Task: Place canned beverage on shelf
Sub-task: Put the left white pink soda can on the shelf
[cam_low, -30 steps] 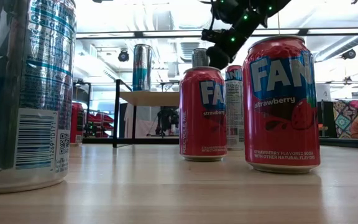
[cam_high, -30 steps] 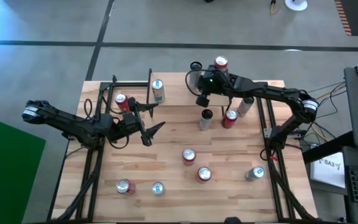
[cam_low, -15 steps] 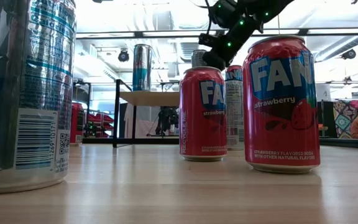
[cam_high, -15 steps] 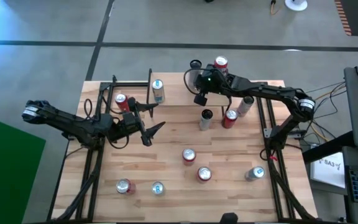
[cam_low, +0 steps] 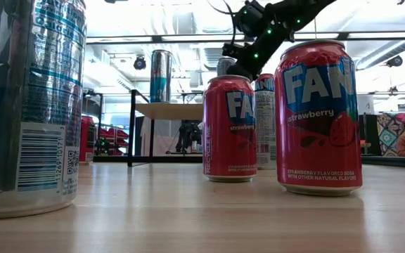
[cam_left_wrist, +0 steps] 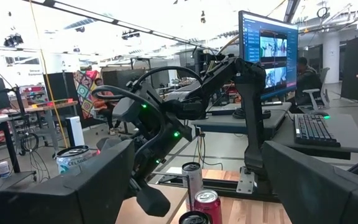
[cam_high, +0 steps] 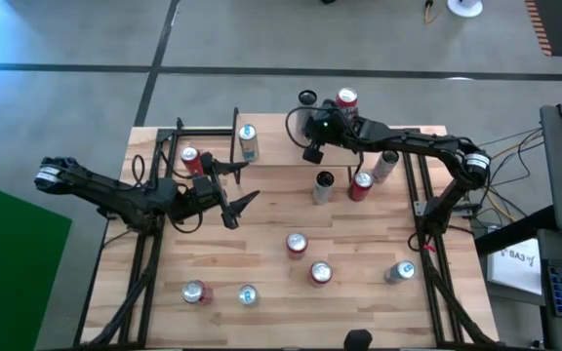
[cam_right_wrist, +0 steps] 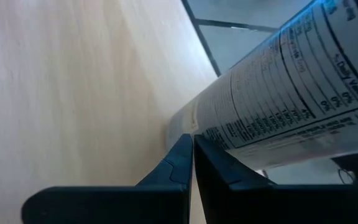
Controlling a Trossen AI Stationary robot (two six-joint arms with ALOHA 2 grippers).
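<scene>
Grey floor, monitor-topped desks behind

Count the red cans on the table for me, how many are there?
6 red cans: one at the far edge, one mid-right, two in the middle, one near-left, one far-left. Others may be hidden.

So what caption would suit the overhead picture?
Two robot arms over a wooden table strewn with cans; the shelf holds three cans.

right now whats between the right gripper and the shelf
A can; in the right wrist view it stands on the shelf right by the gripper's fingers.
</scene>
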